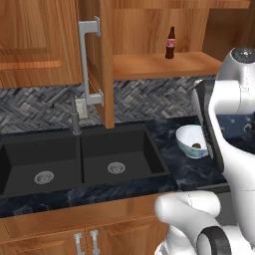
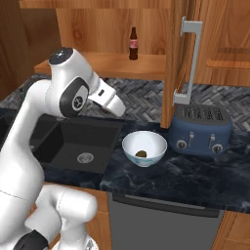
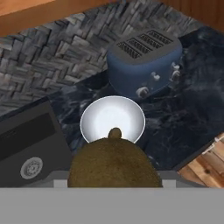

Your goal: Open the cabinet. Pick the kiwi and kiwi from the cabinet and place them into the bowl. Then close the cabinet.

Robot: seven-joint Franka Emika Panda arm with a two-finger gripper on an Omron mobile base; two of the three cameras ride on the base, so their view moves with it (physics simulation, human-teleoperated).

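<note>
counter [image 2: 195, 171]: we see dark marbled stone under a herringbone tile wall, with a black double sink [image 1: 74, 159] set in it.
cabinet [image 1: 102, 60]: both doors stand open; on its shelf we see 1 small cola bottle [image 2: 133, 44].
bowl [image 2: 156, 139]: it sits on the counter between the sink and a blue toaster [image 2: 201, 128]; 1 kiwi [image 2: 141, 153] lies inside.
gripper [image 3: 114, 181]: above the bowl, we see it pinching a 2nd kiwi [image 3: 114, 164], which hides the fingertips.
</note>
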